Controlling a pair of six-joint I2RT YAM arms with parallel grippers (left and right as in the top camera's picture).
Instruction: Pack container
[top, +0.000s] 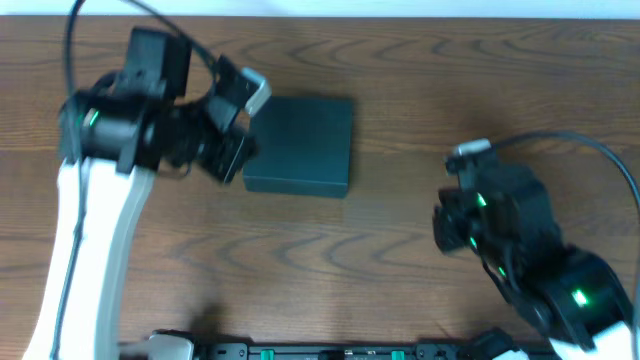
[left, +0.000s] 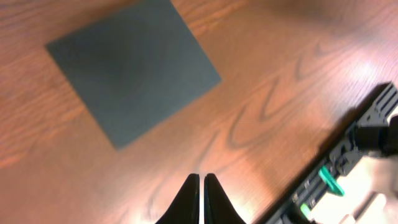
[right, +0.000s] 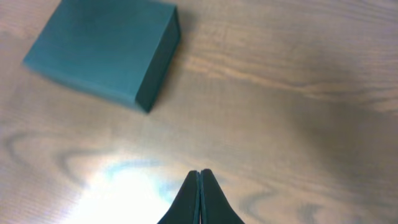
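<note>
The container (top: 300, 143) is a dark teal square box with its lid shut, lying flat on the wooden table left of centre. It also shows in the left wrist view (left: 132, 67) and the right wrist view (right: 106, 51). My left gripper (left: 201, 178) is shut and empty, held above the table just left of the container. My right gripper (right: 199, 174) is shut and empty, above bare table well to the right of the container. No snack packs are in view.
The wooden table (top: 400, 240) fills the view. A black frame with green parts (left: 348, 168) runs along the table's near edge. Cables trail from both arms.
</note>
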